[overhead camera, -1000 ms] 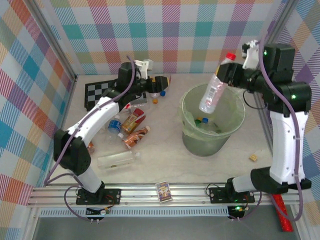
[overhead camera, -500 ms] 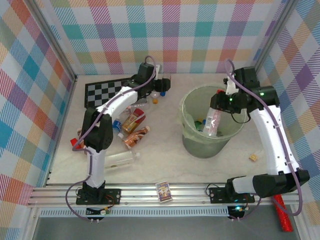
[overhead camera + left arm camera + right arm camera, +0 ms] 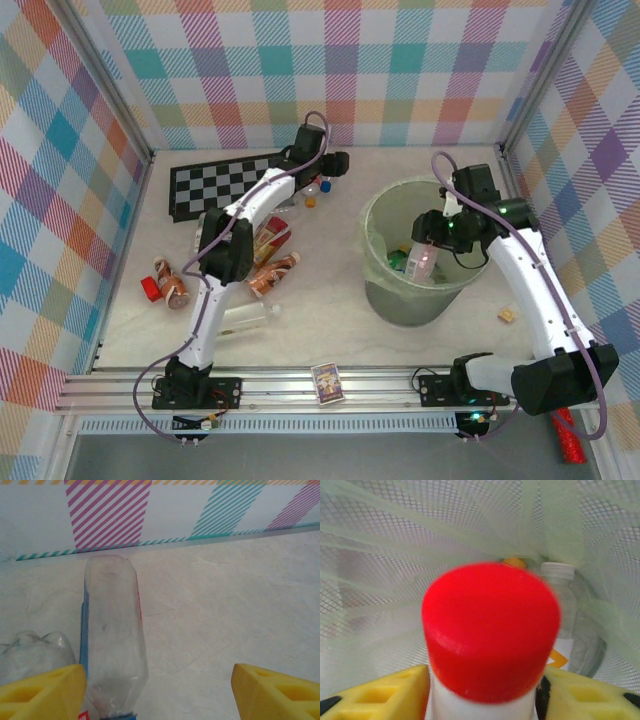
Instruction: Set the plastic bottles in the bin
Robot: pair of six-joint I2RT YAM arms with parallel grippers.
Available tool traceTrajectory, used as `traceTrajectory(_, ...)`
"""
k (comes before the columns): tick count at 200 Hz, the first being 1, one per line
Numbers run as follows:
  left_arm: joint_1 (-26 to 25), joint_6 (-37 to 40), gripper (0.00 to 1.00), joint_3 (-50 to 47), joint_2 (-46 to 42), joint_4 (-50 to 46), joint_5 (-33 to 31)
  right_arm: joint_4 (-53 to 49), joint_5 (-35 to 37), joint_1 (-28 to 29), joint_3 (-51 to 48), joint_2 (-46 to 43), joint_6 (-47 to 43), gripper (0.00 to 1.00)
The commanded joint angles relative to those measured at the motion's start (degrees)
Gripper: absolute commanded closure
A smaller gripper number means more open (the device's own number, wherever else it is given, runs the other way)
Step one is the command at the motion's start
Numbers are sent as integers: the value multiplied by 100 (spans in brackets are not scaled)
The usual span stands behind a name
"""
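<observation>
Bright, even, diffuse light from above. Soft, faint shadows on the pale bench (image 3: pixel 330 320), darkest beside the bin (image 3: pixel 400 300). Top view sharp, colours saturated. Left wrist view crisp on the clear bottle (image 3: pixel 112 640), with a dull sheen along its side. Right wrist view: red-capped bottle (image 3: pixel 490 630) too close, cap edges blurred; mesh behind reads sharper, washed pale green.

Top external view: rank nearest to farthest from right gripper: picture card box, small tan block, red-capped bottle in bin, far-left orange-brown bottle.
1. red-capped bottle, inside the bin, at the right gripper
2. small tan block, table's right side
3. picture card box, near edge
4. orange-brown bottle, far left
</observation>
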Motion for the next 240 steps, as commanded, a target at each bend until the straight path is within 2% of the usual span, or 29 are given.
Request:
traceTrajectory(1,30,41,22,573,332,-339,-149,9,-60,41,43,-299,34,34)
traceTrajectory(20,38,40,20,953,625,-486,-166,-168,-238,42,321,-412,14,24)
traceTrajectory(50,34,33,18,1211,894,-570,-237,-293,-780,47,832,-689,42,18)
traceTrajectory(100,65,-178,19,1535,1263,-719,-240,-320,-1289,45,1448,-959,161,17)
traceTrajectory(171,92,-258,28,1770,1551,-1125,89,-223,-1217,43,1364,-1018,245,17)
traceTrajectory(240,15,-265,30,1618,1583,-1385,312,-60,-1159,44,1097,-987,296,17)
